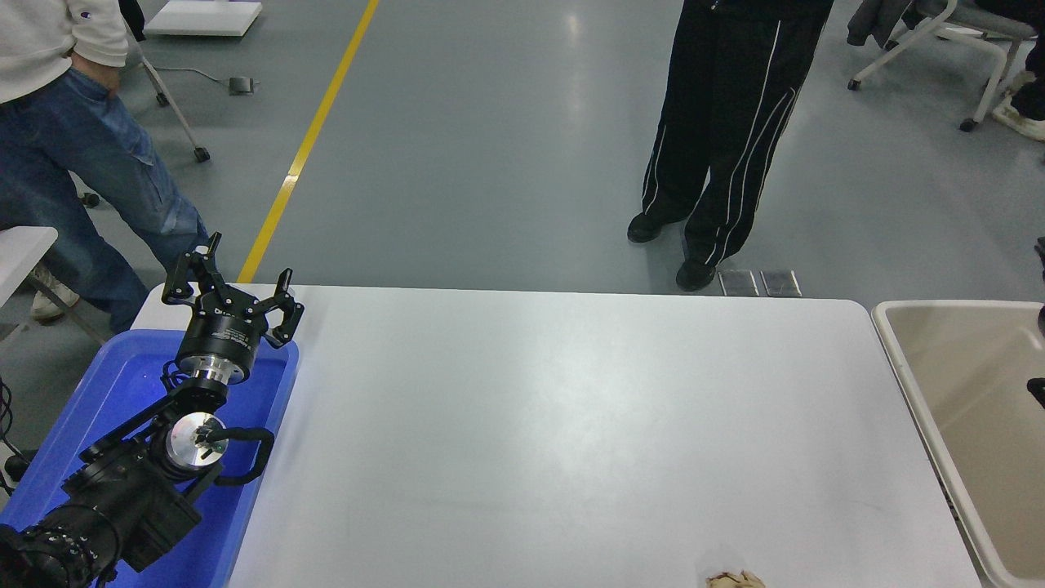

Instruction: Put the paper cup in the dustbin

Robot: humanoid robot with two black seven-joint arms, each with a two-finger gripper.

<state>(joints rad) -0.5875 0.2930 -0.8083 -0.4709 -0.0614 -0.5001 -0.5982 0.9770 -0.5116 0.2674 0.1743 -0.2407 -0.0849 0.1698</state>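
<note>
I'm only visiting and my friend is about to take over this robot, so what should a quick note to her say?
Left claw: open, empty, parked over the blue tub.
Right claw: only a black sliver shows at the picture's right edge, above the dustbin; open or shut cannot be told.
Paper cup: nowhere in view, neither on the table nor in the visible part of the dustbin.
Done: unconfirmed.
Left: check the dustbin for the cup. A crumpled scrap lies at the table's near edge.

Grey glossy floor (506, 147) with a yellow line (310, 143), wheeled chairs (939, 33).
</note>
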